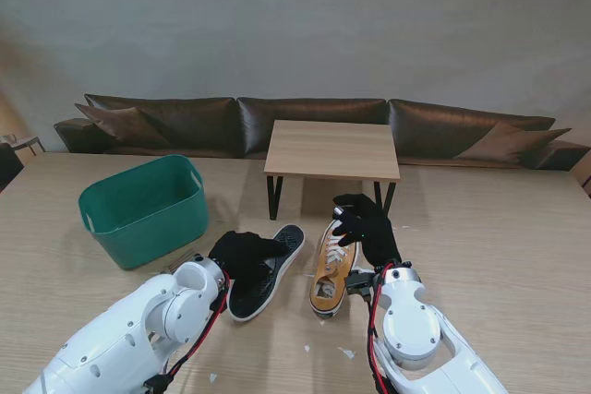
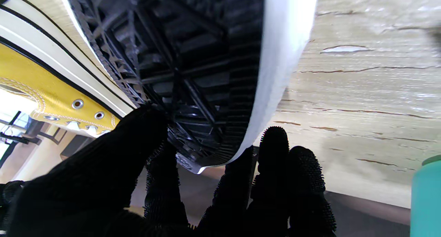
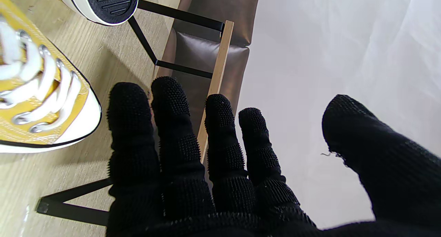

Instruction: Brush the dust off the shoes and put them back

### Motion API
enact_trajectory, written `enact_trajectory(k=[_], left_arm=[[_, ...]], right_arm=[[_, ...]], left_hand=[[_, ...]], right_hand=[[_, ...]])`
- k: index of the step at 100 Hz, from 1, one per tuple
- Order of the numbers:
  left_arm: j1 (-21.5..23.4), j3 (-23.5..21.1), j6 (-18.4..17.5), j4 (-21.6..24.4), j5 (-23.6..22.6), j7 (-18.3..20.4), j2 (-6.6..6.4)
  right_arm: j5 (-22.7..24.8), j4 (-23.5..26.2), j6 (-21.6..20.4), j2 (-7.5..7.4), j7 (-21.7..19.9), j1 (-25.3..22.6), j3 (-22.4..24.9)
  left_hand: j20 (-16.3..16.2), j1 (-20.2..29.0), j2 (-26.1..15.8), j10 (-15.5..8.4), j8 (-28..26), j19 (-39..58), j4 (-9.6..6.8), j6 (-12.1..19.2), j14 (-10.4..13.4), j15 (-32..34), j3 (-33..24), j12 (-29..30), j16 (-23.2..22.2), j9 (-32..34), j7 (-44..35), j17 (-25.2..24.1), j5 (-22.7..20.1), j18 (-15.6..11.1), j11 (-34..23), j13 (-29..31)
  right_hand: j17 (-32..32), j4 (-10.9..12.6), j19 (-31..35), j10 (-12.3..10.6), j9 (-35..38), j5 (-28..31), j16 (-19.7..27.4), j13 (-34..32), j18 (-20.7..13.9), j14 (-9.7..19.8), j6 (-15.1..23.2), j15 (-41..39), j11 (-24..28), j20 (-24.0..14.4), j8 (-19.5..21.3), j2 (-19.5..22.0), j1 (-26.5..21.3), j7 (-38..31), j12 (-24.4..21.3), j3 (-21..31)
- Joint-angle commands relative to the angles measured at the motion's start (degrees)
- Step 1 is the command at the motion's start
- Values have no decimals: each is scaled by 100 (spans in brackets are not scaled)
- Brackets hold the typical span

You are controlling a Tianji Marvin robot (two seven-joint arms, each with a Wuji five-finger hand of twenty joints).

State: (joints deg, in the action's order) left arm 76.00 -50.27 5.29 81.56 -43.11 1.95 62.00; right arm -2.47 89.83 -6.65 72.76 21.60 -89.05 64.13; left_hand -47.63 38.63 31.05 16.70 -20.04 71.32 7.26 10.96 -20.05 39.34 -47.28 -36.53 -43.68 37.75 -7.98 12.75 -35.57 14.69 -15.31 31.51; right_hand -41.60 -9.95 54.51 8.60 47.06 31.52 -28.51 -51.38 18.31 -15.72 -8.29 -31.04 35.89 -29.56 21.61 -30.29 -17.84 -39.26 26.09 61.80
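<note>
Two yellow canvas sneakers lie in the middle of the table. One sneaker (image 1: 270,274) lies on its side with its black sole (image 2: 193,68) and white rim turned toward my left arm. My left hand (image 1: 242,252), in a black glove, is partly open around it: the thumb (image 2: 131,144) presses on the sole and the fingers (image 2: 275,154) curl over the white rim. The other sneaker (image 1: 332,263) stands upright, white laces (image 3: 41,89) showing. My right hand (image 1: 367,225) hovers above its toe, open, with fingers (image 3: 179,133) straight and holding nothing.
A green tub (image 1: 143,205) stands at the left, close to my left arm. A small wooden table (image 1: 332,149) on black legs (image 3: 172,66) stands just beyond the shoes, with a brown sofa (image 1: 305,122) behind it. White scraps (image 1: 346,352) lie near me.
</note>
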Motion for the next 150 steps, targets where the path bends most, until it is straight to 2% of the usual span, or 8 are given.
enact_trajectory(k=[1,18,24,30,49,77,122,150], left_arm=[[247,117,151,-544,-29,335,-69],[294,87,172,-519,-122,317,-81],[334,36,151,-465,-195,273,-84],[393,-53,122,-387,-227,228,-80],[586,-379,-112,-154,-196,16,-40],[662,-550,-462,-58,-120,-146,-10],[693,-665,-587,20,-53,-307,29],[737,-734,-666,32,51,-429,63]], right_arm=[[-4,-1,2,18,-80,-32,-8],[-5,-16,0,18,-85,-25,-9],[-11,-21,-4,20,-82,-23,-12],[-13,-25,-6,21,-81,-22,-16],[-15,-30,-9,22,-79,-21,-23],[-18,-44,-15,21,-90,-21,-31],[-37,-58,-11,23,-93,-12,-30],[-45,-68,-4,21,-107,-14,-31]], left_hand=[[58,658,378,-20,-106,270,-89,-2018,40,64,-84,-50,34,35,-661,15,-995,-33,-70,292],[103,553,366,-15,-31,213,-78,-2063,-38,-3,-41,-36,61,-30,-516,-70,-759,-7,-46,185],[206,433,339,-4,79,-16,-74,-2149,-85,-299,-17,69,214,-154,-340,-252,-491,94,62,-9],[370,315,270,38,153,-464,-70,-2018,-144,-835,88,388,530,-366,-206,-583,-147,185,334,-330],[563,178,179,127,209,-1201,-79,-1929,-228,-1398,227,723,837,-405,-125,-862,141,325,579,-537],[602,26,121,118,322,-1433,-71,-1704,-299,-1572,368,798,921,-442,77,-900,598,381,708,-552],[556,-247,-106,282,1138,-1659,-78,-1505,-497,-1849,680,1022,1039,-577,764,-941,1505,478,953,-556],[554,-363,-261,312,1502,-1791,-94,-1235,-572,-1949,882,1188,1097,-696,812,-964,1773,510,987,-577]], right_hand=[[2346,147,-90,35,-33,-56,12,-100,33,-40,70,-66,54,-45,-83,141,152,-2,-80,86],[2348,147,-90,41,-40,-46,12,-110,29,-33,70,-71,48,-46,-82,146,153,-2,-83,85],[2346,148,-90,41,-39,-42,13,-108,28,-34,63,-68,48,-46,-82,144,150,-3,-83,87],[2349,147,-90,42,-39,-38,12,-110,30,-41,72,-69,46,-46,-82,148,154,-4,-84,86],[2348,148,-89,42,-37,-40,12,-108,43,-29,62,-68,46,-47,-82,140,149,0,-83,94],[2350,148,-89,46,-38,-36,12,-104,44,-29,61,-67,45,-48,-81,133,141,1,-83,103],[2357,148,-97,47,-23,-18,11,-109,51,-37,64,-71,49,-50,-78,130,139,-1,-82,106],[2359,148,-102,58,-1,10,11,-109,56,-54,50,-72,49,-52,-78,125,135,-1,-82,109]])
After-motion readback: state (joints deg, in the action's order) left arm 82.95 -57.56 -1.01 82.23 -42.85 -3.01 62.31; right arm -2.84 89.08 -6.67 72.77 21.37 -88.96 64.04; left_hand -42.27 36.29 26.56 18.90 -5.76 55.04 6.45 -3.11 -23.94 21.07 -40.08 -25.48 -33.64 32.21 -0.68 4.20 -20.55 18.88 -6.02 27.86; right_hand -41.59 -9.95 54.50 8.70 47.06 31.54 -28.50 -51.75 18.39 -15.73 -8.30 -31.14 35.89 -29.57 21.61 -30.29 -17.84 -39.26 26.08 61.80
